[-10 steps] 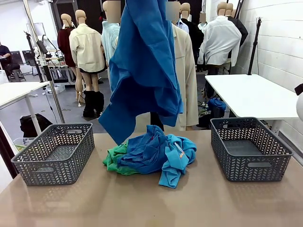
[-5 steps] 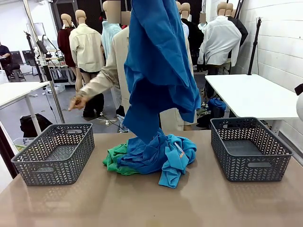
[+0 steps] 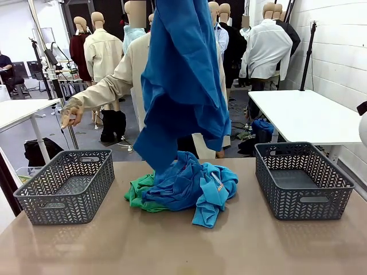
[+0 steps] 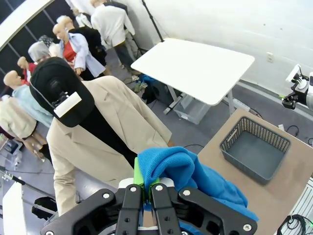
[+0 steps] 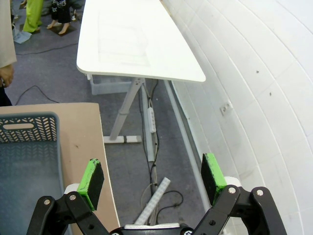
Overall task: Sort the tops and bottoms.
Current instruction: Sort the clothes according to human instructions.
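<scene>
A royal blue top (image 3: 182,74) hangs high over the table's middle, its lower end reaching the pile below. In the left wrist view my left gripper (image 4: 145,184) is shut on a bunched fold of that blue top (image 4: 188,171). The pile holds more blue tops (image 3: 192,183), and a green bottom (image 3: 136,196) pokes out at its left. My right gripper (image 5: 152,177) stands open with nothing between its fingers, looking down past the table's right end at the floor.
A grey basket (image 3: 57,203) stands at the table's left and another grey basket (image 3: 304,201) at its right, both bare inside. A person in a beige jacket (image 3: 129,74) stands behind the table, one hand (image 3: 71,114) stretched out left. A white table (image 3: 304,114) stands at the back right.
The hanging blue top has swung right and then back left. The person has shifted a little left behind it, and the outstretched hand has moved farther left.
</scene>
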Available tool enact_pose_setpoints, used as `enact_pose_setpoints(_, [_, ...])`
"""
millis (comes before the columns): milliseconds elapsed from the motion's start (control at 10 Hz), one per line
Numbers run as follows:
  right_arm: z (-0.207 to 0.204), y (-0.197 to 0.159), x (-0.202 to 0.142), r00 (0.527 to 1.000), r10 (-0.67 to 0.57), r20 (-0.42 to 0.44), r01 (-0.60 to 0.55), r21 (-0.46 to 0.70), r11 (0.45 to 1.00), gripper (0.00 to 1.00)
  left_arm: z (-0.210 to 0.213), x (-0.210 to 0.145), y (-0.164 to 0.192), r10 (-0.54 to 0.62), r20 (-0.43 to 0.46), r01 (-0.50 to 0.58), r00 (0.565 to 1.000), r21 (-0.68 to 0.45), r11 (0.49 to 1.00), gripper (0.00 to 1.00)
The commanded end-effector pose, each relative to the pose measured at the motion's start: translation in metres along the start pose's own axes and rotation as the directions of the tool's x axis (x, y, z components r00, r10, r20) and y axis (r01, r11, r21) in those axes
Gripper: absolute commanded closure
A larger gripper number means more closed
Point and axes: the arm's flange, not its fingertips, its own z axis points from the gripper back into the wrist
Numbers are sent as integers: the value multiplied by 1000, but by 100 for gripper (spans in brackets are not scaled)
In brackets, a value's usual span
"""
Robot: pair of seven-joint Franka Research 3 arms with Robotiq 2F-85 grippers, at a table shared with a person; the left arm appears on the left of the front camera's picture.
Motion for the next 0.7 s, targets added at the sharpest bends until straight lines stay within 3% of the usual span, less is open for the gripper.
enact_pose_setpoints(0, [0,-1,0,1000,6,-9,-6,-1,1000,0,5,-4,6,-12,13,12,1000,-8,1000,100])
enact_pose_setpoints(600, [0,-1,0,1000,6,-9,-6,-1,1000,0,0,0,0,0,0,0,1000,0,1000,100])
